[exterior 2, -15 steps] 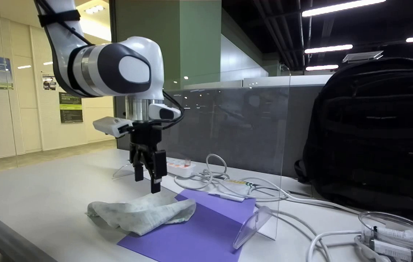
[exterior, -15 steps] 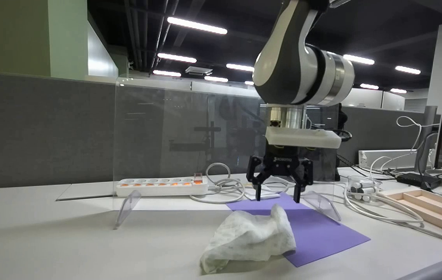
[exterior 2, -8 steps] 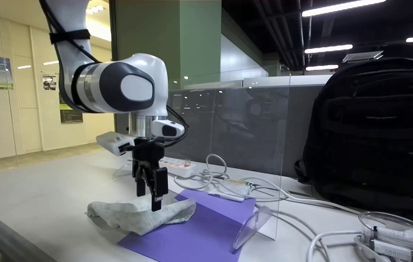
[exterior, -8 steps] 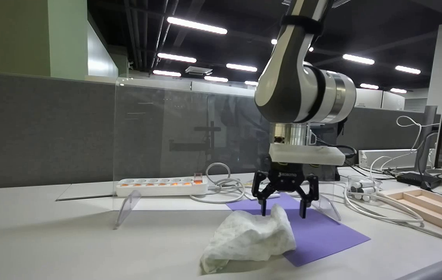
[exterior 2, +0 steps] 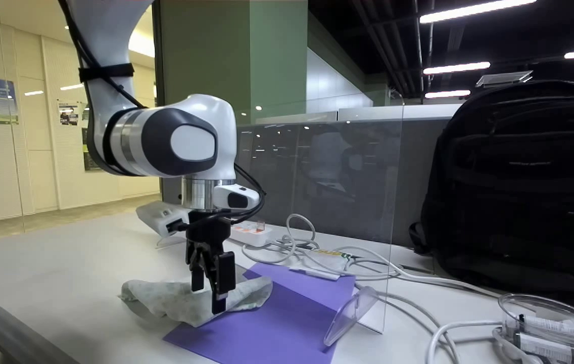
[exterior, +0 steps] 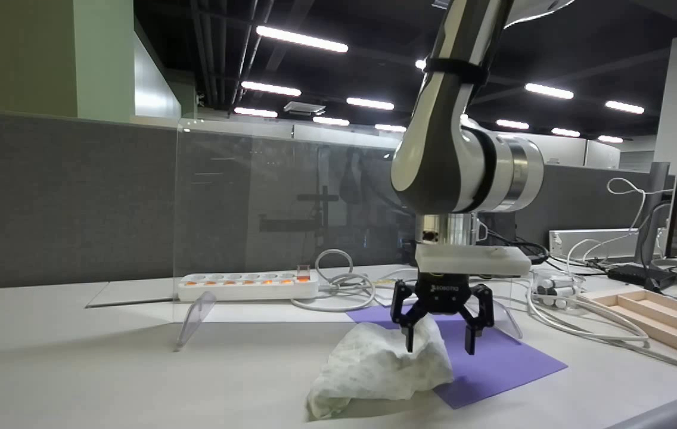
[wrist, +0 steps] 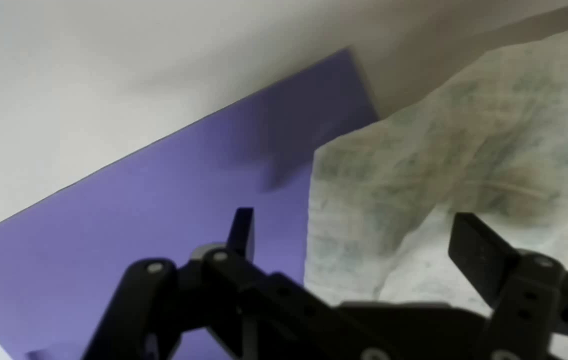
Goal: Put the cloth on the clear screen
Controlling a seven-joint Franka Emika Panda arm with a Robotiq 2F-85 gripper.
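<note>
The whitish crumpled cloth (exterior: 368, 372) lies on the table, partly over the purple sheet (exterior: 502, 363). It also shows in an exterior view (exterior 2: 165, 298) and in the wrist view (wrist: 464, 150). The clear screen (exterior: 279, 196) stands upright behind the cloth on clear feet; it also shows in an exterior view (exterior 2: 327, 187). My gripper (exterior: 440, 351) points down, open and empty, at the cloth's edge on the purple sheet. In the wrist view the gripper (wrist: 354, 217) has one finger over the cloth and one over the purple sheet. Whether the fingertips touch the cloth cannot be told.
A white power strip (exterior: 249, 289) and loose white cables (exterior: 344, 286) lie behind the screen. A clear container with small bottles (exterior: 556, 289) and a wooden tray (exterior: 666, 322) stand to the side. A black backpack (exterior 2: 524, 197) stands behind the screen.
My gripper has moved down to the cloth's edge, drifting slightly to the right in both exterior views. It stays open. The cloth and the screen have not moved.
</note>
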